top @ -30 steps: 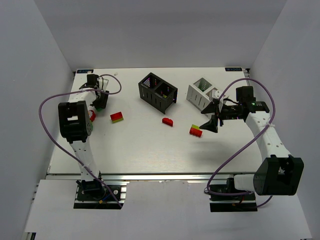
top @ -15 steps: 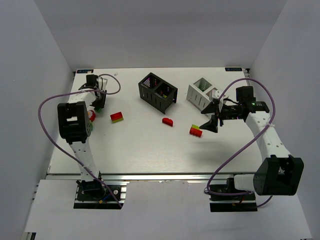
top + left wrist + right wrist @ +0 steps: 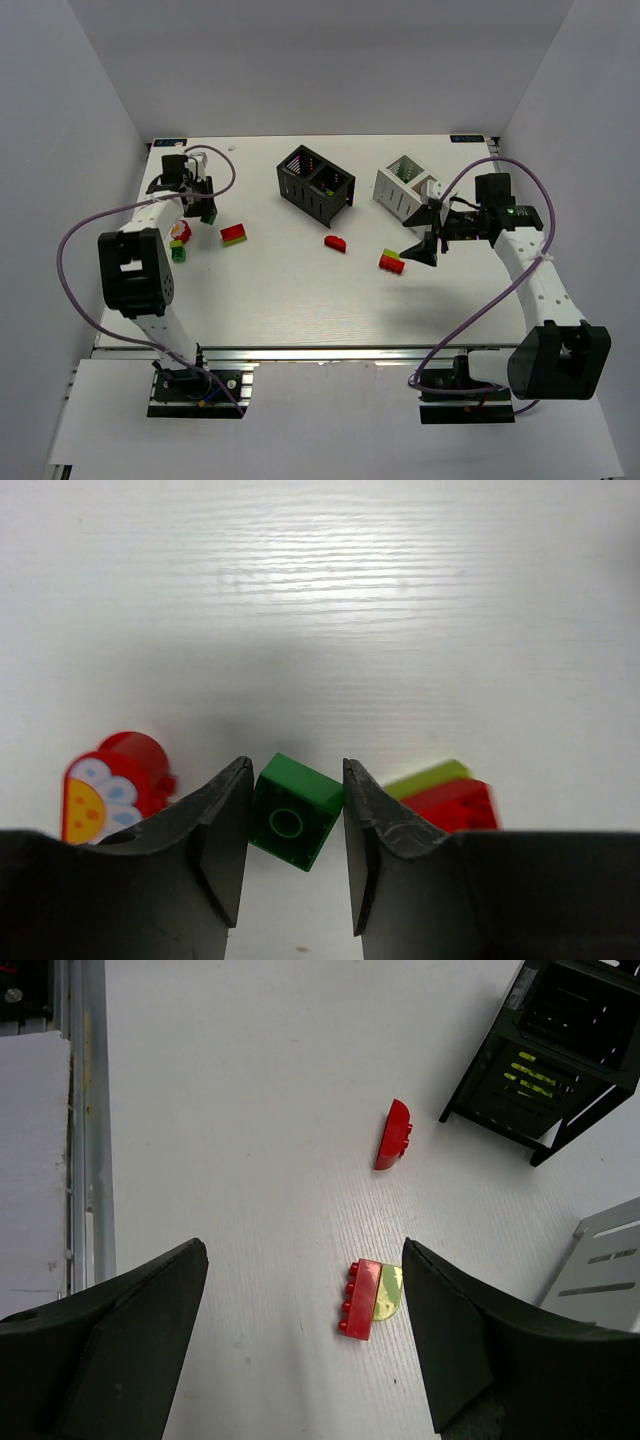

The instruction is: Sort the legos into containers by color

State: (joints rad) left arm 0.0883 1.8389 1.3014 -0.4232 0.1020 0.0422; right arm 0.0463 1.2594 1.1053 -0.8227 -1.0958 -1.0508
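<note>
Nearest, the right gripper (image 3: pixel 305 1260) hangs spread wide and empty above a red-and-yellow brick (image 3: pixel 368 1298), whose long axis lies square to the closing line. Farther back, the left gripper (image 3: pixel 294 775) is clamped on a green brick (image 3: pixel 295 818), held skewed. The black bin (image 3: pixel 316 183) lies to that arm's right, a brick between them; the white bin (image 3: pixel 405 188) sits nearer the right arm.
</note>
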